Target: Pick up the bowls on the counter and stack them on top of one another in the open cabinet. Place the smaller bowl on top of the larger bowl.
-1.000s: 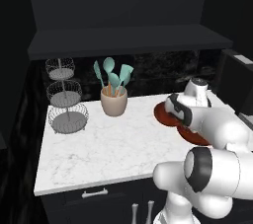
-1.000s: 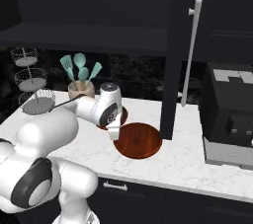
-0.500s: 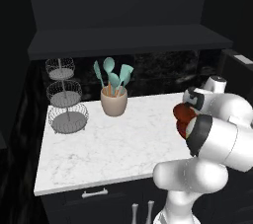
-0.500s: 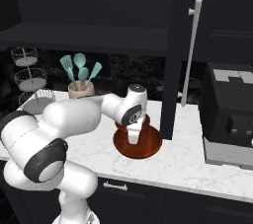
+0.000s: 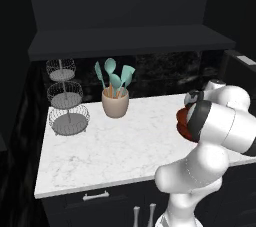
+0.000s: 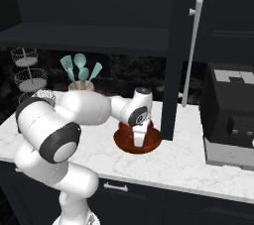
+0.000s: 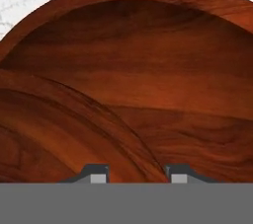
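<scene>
Two glossy reddish-brown bowls fill the hand view. One bowl [image 7: 163,70] spans the top, and the second bowl [image 7: 54,129] overlaps it at the lower left. Which of them is wider I cannot tell. My gripper [image 7: 139,173] is open, and its fingertips [image 7: 99,174] stand either side of the nearer bowl's rim. In the right base view the gripper [image 6: 140,142] points straight down into the bowls [image 6: 124,142] on the white marble counter [image 6: 188,162]. From the left base view a sliver of bowl [image 5: 183,123] shows behind my forearm. The black cabinet's shelf ledge [image 5: 125,41] runs above the counter.
A beige cup of teal utensils [image 5: 115,102] and a three-tier wire basket [image 5: 65,106] stand at the counter's back left. An open cabinet door with a long silver handle [image 6: 191,50] hangs just right of the bowls. Further right sits a dark appliance [image 6: 230,115].
The arm has swung right along the counter and the hand has come down over the bowls, now pointing straight into them. One bowl has moved right, onto the other.
</scene>
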{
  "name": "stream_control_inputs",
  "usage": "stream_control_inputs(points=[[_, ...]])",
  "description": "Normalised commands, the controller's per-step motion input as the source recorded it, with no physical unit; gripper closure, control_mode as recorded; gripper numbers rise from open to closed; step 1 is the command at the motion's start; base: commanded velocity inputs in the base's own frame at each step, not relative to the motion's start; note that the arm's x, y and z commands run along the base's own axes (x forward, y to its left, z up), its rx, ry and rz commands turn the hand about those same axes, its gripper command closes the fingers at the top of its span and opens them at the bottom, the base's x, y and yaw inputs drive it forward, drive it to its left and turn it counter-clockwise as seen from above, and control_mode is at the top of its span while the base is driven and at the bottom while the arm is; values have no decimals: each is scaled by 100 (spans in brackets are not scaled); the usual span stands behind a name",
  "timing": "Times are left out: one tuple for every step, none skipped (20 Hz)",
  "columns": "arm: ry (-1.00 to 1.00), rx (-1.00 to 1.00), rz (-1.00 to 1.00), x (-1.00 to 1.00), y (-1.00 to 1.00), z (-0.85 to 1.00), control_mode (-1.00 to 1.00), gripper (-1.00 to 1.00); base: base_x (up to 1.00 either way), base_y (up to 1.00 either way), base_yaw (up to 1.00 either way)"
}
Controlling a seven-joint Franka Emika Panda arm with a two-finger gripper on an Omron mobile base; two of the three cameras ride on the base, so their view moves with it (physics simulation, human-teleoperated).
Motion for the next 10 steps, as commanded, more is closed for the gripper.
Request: stream_control_inputs(points=[[0, 0, 0, 0, 0, -11, -100, -100, 0, 0, 0], [0, 0, 0, 0, 0, 0, -100, -100, 0, 0, 0], [0, 0, 0, 0, 0, 0, -100, -100, 0, 0, 0], [0, 0, 0, 6, 0, 0, -100, -100, 0, 0, 0], [-4, 0, 0, 0, 0, 15, -100, -100, 0, 0, 0], [-8, 1, 0, 0, 0, 50, -100, -100, 0, 0, 0], [-12, 1, 0, -16, 0, 77, -100, -100, 0, 0, 0], [-10, 3, 0, -24, -1, 86, -100, -100, 0, 0, 0], [-9, 3, 0, -46, -6, 88, -100, -100, 0, 0, 0], [-5, 6, 0, -64, -21, 80, -100, -100, 0, 0, 0]])
